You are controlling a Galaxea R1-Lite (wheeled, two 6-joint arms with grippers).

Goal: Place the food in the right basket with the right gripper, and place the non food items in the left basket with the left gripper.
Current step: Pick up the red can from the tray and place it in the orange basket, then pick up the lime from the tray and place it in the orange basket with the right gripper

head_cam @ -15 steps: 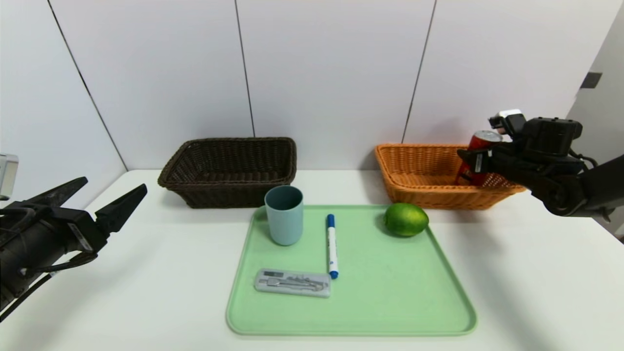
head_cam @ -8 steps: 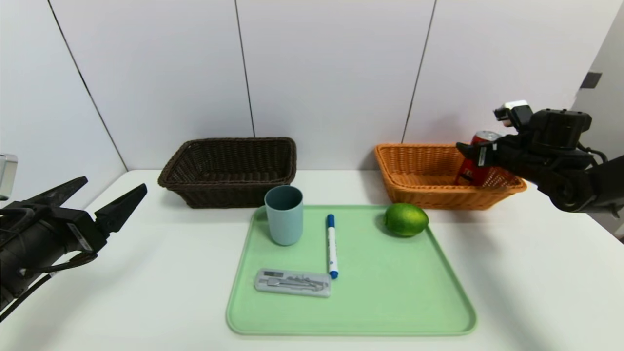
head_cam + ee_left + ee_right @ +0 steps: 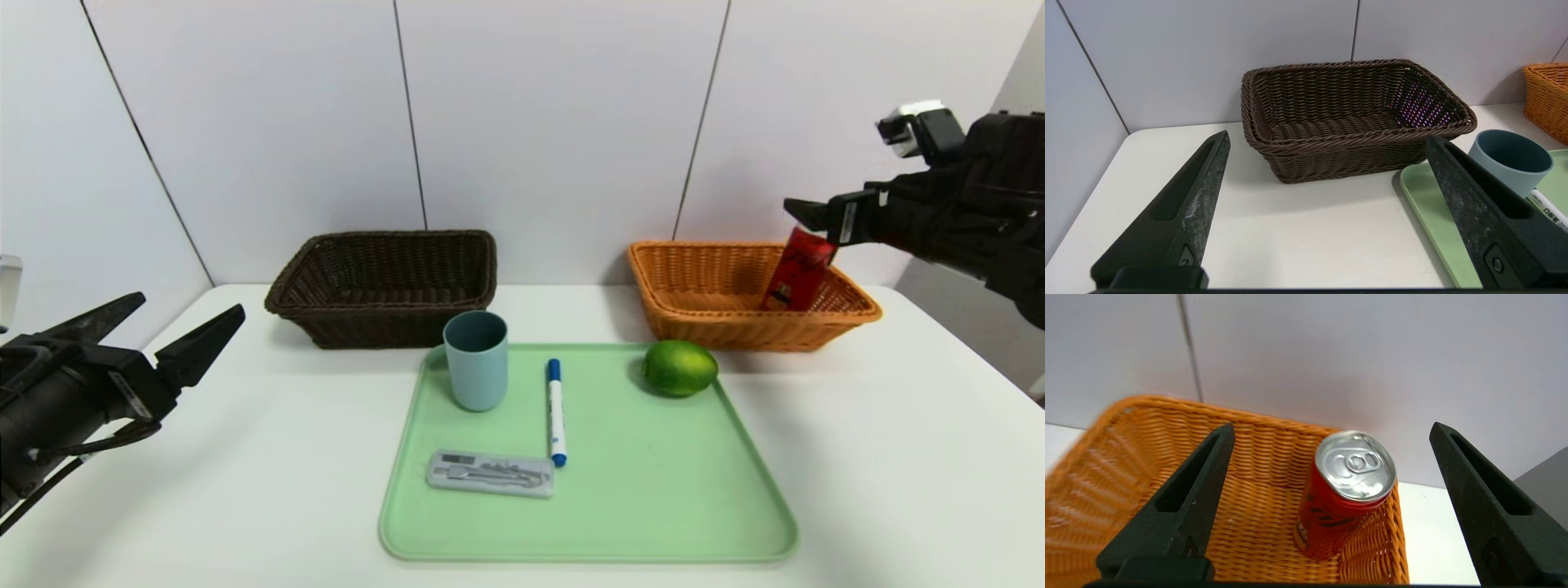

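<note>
Above the orange basket, the right tool hangs released, because the red can already leans inside it, while the left tool waits released beside the brown basket.

A red soda can leans tilted inside the orange wicker basket; the green lime, blue-grey cup, marker and grey case lie apart from it.

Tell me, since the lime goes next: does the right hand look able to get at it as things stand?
Probably yes. The lime sits uncovered at the tray's far right corner, with nothing over it. The right hand, open and empty, hangs above the orange basket just behind.
</note>
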